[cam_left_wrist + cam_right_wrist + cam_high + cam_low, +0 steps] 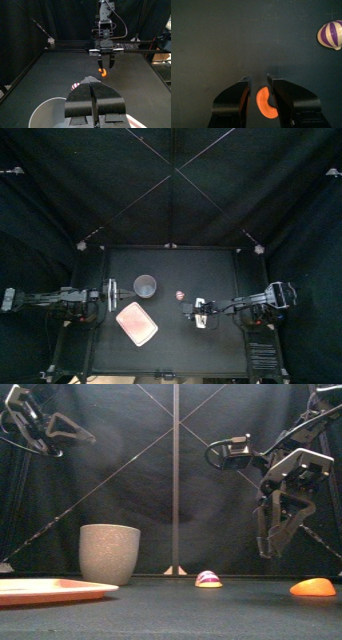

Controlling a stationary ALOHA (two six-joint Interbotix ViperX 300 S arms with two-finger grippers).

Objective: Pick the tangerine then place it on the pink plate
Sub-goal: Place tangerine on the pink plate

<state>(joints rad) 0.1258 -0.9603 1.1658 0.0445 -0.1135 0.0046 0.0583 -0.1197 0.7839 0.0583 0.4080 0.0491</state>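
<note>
We'd call this a robotics lab rig, not somebody's home or kitchen. Black curtains [174, 188] close off the far side plus the left and right, so the whole thing reads as a test booth. Inside there's one small black table [181, 350] with a black robot arm mounted at each side: the left arm [60, 298] and the right arm [261, 300], both with cabling on show. What sits on the table looks like props rather than real kitchen stuff: a flat pink tray [47, 590], a grey speckled cup [110, 552], a little striped toy [209, 579] and an orange tangerine [314, 587].
</note>
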